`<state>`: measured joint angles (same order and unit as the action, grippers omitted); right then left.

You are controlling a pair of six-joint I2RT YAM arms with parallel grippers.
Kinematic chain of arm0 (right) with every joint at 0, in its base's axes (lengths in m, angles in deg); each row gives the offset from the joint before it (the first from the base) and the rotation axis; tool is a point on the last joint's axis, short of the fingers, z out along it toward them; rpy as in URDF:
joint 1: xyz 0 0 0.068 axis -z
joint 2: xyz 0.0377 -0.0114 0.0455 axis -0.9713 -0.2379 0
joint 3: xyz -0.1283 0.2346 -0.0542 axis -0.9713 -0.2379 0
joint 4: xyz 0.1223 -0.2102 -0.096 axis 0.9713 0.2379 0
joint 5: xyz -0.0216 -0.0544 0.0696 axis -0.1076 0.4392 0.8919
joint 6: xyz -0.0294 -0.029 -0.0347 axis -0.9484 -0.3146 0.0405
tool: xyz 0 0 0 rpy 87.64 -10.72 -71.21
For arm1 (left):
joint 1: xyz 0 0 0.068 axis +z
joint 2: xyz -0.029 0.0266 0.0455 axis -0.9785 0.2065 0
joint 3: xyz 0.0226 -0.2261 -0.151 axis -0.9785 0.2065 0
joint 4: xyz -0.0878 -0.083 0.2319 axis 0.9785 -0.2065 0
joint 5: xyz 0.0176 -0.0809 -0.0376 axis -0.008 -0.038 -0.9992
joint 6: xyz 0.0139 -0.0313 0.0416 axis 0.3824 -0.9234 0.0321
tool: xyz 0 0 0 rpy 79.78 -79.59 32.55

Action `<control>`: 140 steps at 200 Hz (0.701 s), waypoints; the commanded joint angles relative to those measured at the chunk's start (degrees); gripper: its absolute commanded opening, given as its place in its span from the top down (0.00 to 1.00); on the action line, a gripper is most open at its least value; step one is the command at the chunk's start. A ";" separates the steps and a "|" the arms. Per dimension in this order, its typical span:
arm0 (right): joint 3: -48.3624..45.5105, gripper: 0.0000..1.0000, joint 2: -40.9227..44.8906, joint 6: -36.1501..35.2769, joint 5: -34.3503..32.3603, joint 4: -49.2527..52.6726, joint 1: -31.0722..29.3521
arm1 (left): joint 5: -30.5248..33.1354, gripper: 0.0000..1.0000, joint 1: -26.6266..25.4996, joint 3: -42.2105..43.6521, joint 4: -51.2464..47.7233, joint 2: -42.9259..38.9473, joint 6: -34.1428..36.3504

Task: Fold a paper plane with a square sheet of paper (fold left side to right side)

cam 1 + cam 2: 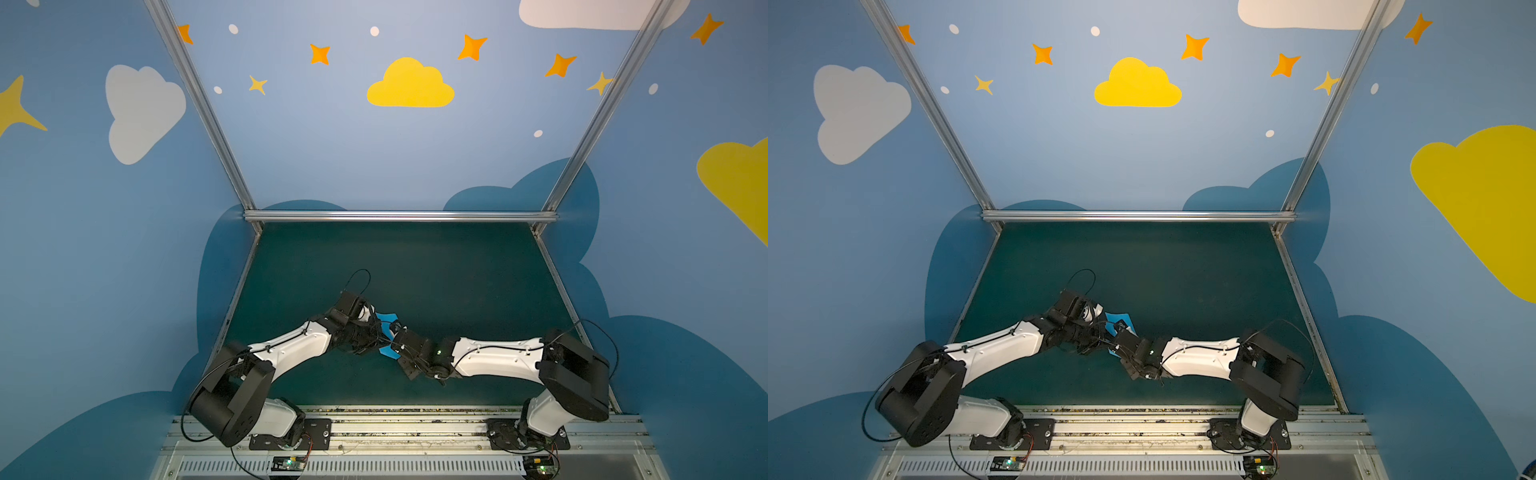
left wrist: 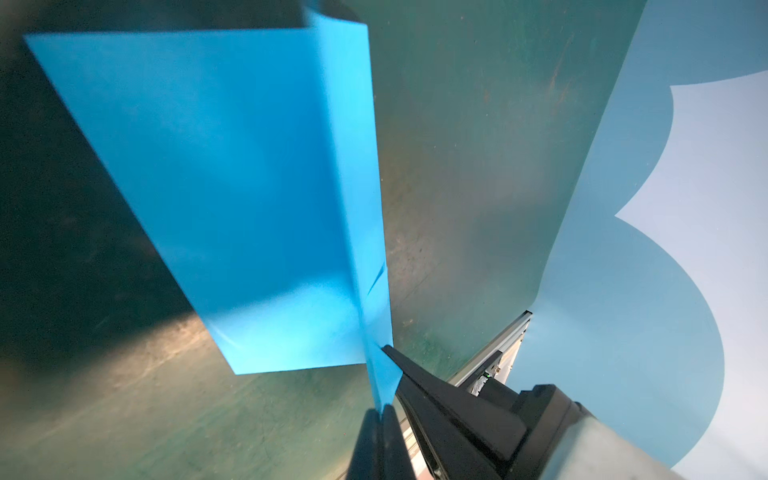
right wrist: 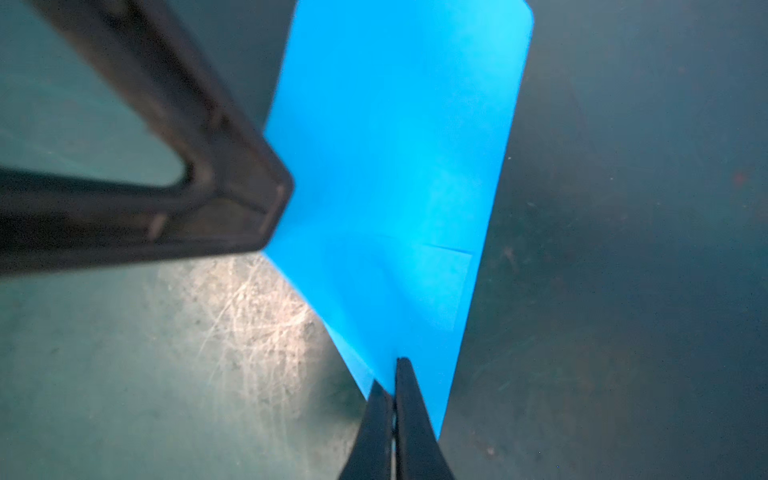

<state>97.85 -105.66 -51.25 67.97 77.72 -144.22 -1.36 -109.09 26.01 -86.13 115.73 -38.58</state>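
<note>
1. Near edge: the mounting rail carries both arm bases. It lies closest to the camera, and all work takes place beyond it on the green table mat.

2. Left: the left arm reaches inward towards the centre. The left gripper has its jaws pressed together on a narrow raised flap of the square sheet of paper, with no gap visible between them.

3. Centre: the sheet sits between the two wrists in the near-middle of the mat and is mostly hidden by them in both top views. In the left wrist view it is creased, with a broad panel spreading away towards the mat and a thin strip rising to the jaws. Whether the panel rests on the mat cannot be told.

4. Right: the right arm reaches inward to meet the left. The right gripper is likewise clamped tight on the sheet's edge, just beside the left gripper's fingers.

5. Assessment: the two pinches sit close together, probably to keep the thin paper taut along the crease so the flap can be carried from left to right without buckling. The plane looks far from finished.
</note>
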 commanded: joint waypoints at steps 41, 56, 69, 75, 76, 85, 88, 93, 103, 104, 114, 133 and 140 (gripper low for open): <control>-4.64 1.00 1.49 5.27 12.83 -7.31 4.21 | 0.68 0.73 2.78 -4.80 -5.46 -0.94 3.84; -5.34 1.00 1.79 6.31 15.74 -8.42 5.64 | 1.47 0.64 3.75 -5.43 -6.82 -2.05 4.42; -5.90 1.00 2.09 7.30 18.39 -9.30 7.02 | 1.96 0.60 4.40 -5.50 -7.69 -2.80 4.75; -6.19 1.00 2.30 7.72 19.53 -9.65 7.71 | 2.21 0.59 4.62 -5.37 -8.00 -3.10 4.92; -6.28 1.00 2.27 7.80 19.70 -9.76 7.79 | 2.24 0.59 4.63 -5.31 -8.01 -3.16 4.93; -6.74 1.00 2.58 8.50 21.69 -10.48 8.97 | 2.51 0.59 4.75 -4.90 -8.27 -3.69 5.03; -6.90 1.00 2.59 8.84 22.48 -10.67 9.38 | 2.60 0.58 4.81 -4.73 -8.37 -3.85 5.08; -7.19 1.00 2.74 9.28 23.53 -11.19 10.07 | 2.77 0.58 4.78 -4.49 -8.46 -4.01 5.12; -7.63 1.00 2.77 10.17 26.08 -11.96 11.37 | 2.90 0.58 4.75 -3.78 -8.46 -4.37 5.12; -7.61 1.00 2.77 10.26 26.27 -12.01 11.51 | 2.93 0.58 4.78 -3.68 -8.47 -4.46 5.08; -7.68 1.00 2.56 11.20 28.63 -12.34 12.77 | 2.81 0.59 4.79 -2.87 -8.12 -4.70 5.10; -7.40 1.00 1.50 12.95 32.97 -12.69 15.17 | 1.75 0.63 4.81 -1.16 -7.04 -4.73 5.72; -7.32 1.00 0.92 13.60 34.54 -12.59 15.94 | 1.41 0.64 4.80 -0.70 -6.51 -4.65 5.73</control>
<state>90.66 -104.04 -41.02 94.62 66.53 -130.39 0.57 -104.45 23.30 -92.45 111.49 -34.27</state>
